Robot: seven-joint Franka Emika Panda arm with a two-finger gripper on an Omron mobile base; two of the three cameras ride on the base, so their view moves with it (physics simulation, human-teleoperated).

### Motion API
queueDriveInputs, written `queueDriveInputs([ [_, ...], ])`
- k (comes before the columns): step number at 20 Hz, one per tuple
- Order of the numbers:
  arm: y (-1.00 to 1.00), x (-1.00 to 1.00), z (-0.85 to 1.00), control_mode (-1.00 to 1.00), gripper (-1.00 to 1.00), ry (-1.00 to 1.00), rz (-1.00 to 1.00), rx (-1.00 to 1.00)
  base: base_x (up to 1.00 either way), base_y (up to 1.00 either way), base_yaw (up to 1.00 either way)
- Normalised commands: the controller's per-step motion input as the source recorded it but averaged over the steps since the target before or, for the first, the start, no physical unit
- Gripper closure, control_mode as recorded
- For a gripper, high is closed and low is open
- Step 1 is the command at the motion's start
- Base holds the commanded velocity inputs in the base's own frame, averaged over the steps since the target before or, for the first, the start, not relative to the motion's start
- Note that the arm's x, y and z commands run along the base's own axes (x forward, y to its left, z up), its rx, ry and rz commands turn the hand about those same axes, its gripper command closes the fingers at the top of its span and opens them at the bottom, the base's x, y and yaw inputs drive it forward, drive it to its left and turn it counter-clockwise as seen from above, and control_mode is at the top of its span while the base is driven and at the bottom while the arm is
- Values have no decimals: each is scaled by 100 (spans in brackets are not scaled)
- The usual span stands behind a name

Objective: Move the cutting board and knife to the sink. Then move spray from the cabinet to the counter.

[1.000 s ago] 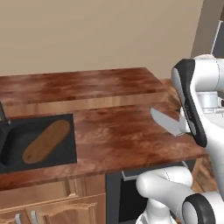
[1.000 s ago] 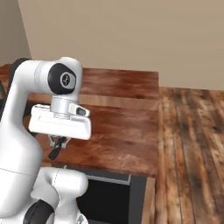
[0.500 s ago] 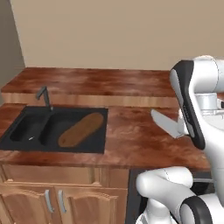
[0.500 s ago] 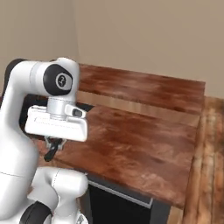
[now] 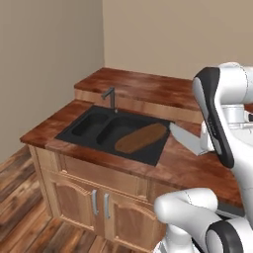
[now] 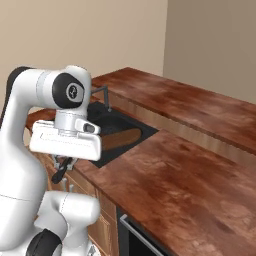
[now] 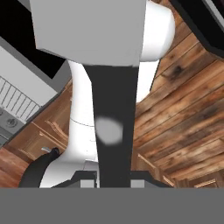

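My gripper is shut on the knife, holding it out in front of my body over the floor. The black handle runs up between my fingers, and the broad silver blade sticks out past my arm toward the sink. The knife's blade also shows at the top of the hand view. The dark-brown cutting board lies slanted in the sink's right basin, its right end on the rim. From the right, the cutting board sits just behind my hand. The spray is out of view.
A dark faucet stands behind the sink. A raised wooden ledge runs along the back wall. Lower cabinet doors sit under the sink, with wood floor to the left. Counter stretches away to the right.
The whole picture has shifted, so the base has driven; the sink with the board now sits near the middle. The knife stays in my shut gripper.
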Motion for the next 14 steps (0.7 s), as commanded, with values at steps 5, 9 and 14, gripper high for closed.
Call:
queueDriveInputs([
  [5,0,0,0,100,100,0,0,0,0,0,5],
  [9,0,0,0,100,100,0,0,0,0,0,0],
  [14,0,0,0,100,100,0,0,0,6,0,0],
])
